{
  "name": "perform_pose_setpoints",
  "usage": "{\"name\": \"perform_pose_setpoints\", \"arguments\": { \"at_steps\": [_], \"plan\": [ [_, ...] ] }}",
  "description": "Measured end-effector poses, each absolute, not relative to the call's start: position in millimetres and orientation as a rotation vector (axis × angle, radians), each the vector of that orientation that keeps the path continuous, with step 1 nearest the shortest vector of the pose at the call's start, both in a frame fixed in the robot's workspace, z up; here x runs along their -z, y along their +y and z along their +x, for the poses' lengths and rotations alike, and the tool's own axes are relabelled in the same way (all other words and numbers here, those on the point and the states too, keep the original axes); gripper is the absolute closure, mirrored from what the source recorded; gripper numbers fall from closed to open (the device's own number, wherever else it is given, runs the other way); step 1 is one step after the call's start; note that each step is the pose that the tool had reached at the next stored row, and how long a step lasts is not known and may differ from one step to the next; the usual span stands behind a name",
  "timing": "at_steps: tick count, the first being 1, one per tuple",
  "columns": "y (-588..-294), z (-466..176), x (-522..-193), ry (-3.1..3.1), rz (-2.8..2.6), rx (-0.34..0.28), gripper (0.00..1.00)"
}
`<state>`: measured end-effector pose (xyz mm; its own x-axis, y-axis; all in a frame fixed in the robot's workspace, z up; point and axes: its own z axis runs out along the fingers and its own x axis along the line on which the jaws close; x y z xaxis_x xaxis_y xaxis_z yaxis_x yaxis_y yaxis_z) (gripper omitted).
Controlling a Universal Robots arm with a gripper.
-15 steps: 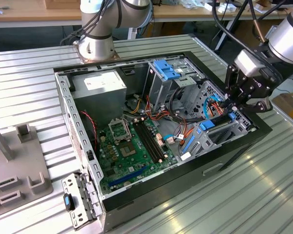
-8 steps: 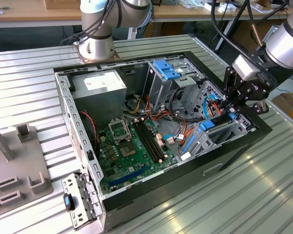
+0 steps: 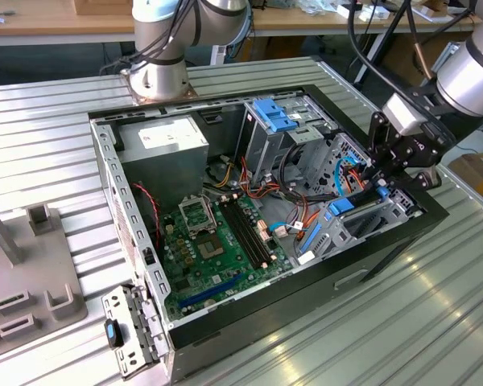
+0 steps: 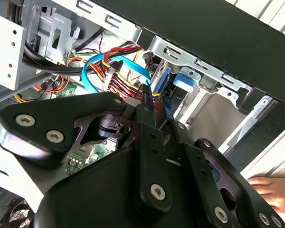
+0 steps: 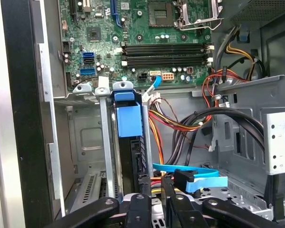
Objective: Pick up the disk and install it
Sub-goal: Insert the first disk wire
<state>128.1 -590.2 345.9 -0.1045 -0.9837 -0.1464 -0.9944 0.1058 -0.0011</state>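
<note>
The disk stands on edge in a narrow metal bay slot at the corner of the open computer case, with the blue tab of its carrier at the slot's rim. In the exterior view the disk sits at the case's right end, and my gripper hangs just above and to the exterior view's right of it. In the first wrist view my gripper is slightly open, with its fingertips beside the disk's near end and only wires showing in the slit between them. The second wrist view shows my gripper reaching toward the blue tab.
A grey power-supply box, a tall drive cage with a blue latch and the green motherboard fill the case. A blue flat cable and wire bundles lie close to the gripper. A hand rests outside the case. A grey fixture stands at the exterior view's left.
</note>
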Motion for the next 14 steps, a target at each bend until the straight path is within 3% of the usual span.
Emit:
{"name": "perform_pose_setpoints", "arguments": {
  "at_steps": [14],
  "plan": [
    [-590.2,128.1,-353.8,2.249,-2.022,-0.153,0.76]
  ]
}}
